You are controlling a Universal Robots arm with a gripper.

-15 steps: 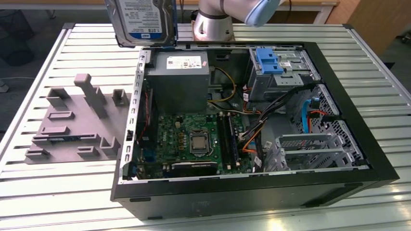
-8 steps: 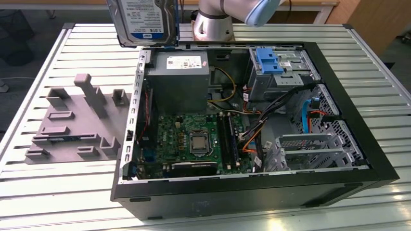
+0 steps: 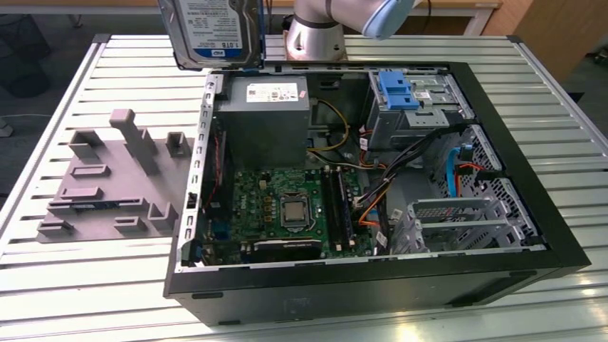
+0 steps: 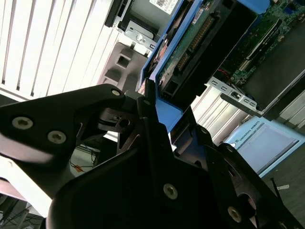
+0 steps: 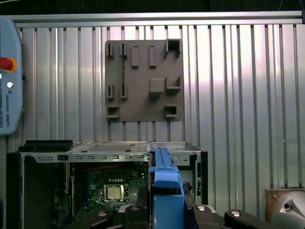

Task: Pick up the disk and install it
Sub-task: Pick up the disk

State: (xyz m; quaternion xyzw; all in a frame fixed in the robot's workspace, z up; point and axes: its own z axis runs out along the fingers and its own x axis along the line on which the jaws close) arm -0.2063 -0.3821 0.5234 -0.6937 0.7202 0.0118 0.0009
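Disk (image 3: 211, 32): a flat silver rectangle in a blue plastic carrier is hanging in the air, lifted off the table, by the far corner of the open computer case (image 3: 532, 242) on the exterior view's left.
Disk face: smooth metal is carrying a white-and-blue label with dark print.
Disk underside: a green circuit board and a black connector edge are showing in the second wrist view.
Gripper (image 4: 169, 112): matte black fingers are pressing on both sides of the blue carrier, closed on it, in both wrist views.
Case: a black metal box is lying on its side, exposing a green motherboard (image 3: 285, 206) and a grey power supply (image 3: 269, 121) bearing a white sticker.
Table (image 3: 76, 285): ribbed silver slats are running under everything.
Fixture plate (image 3: 105, 185): matte grey, with blocky raised posts, is sitting beside the case.
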